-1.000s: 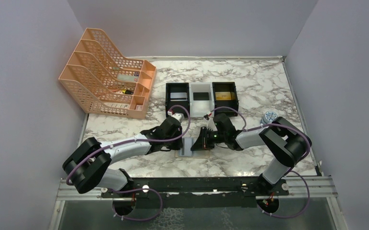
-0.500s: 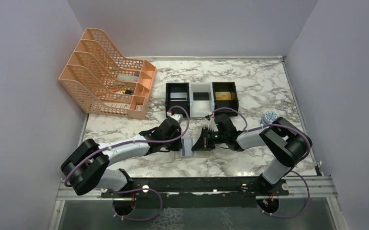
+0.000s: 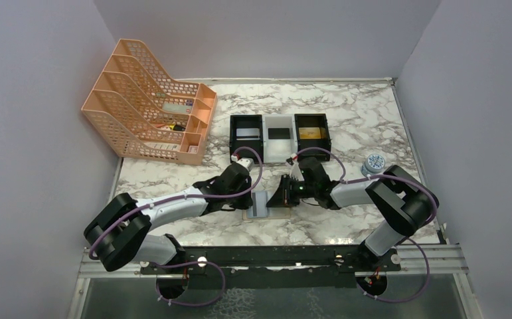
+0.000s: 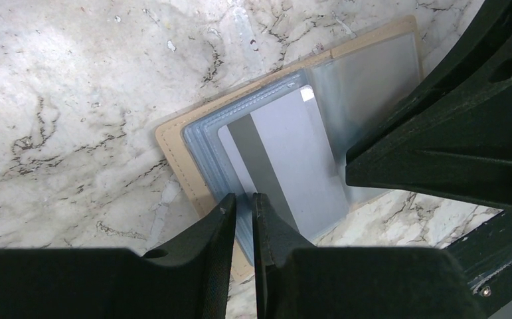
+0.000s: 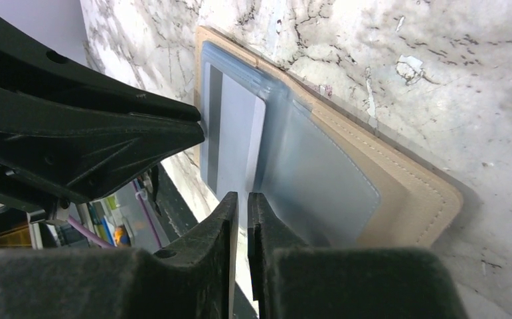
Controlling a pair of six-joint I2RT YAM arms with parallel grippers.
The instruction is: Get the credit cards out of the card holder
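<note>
The left gripper [image 4: 244,198] is hanging with its fingers almost together, only a sliver showing between them. Its tips are sitting at one edge of the grey card [image 4: 286,166], and I cannot tell whether they are nipping anything. The right gripper [image 5: 242,196] is standing the same way, nearly closed, with its tips at the edge of a clear sleeve [image 5: 319,179]. No grip is showing there either.

The card holder [image 4: 173,143] is lying open and flat on the marble table [image 3: 346,106], on the arms' side of the white tray [image 3: 279,157], near it but apart. The two grippers are crowding in over it from left and right. Bare marble is lying open out to either side, level with that tray's front wall.

The holder's long axis is running left to right, parallel to the white tray's front wall, and the card's dark stripe is pointing toward that tray.

Counting:
- one holder
- one card showing in it
- two grippers
- three trays, with a left black tray [image 3: 234,143] and a right black tray [image 3: 329,139] touching the white tray's sides
- one peach rack [image 3: 140,126] well off to the white tray's left
- one small round thing [image 3: 372,161] to its right
</note>
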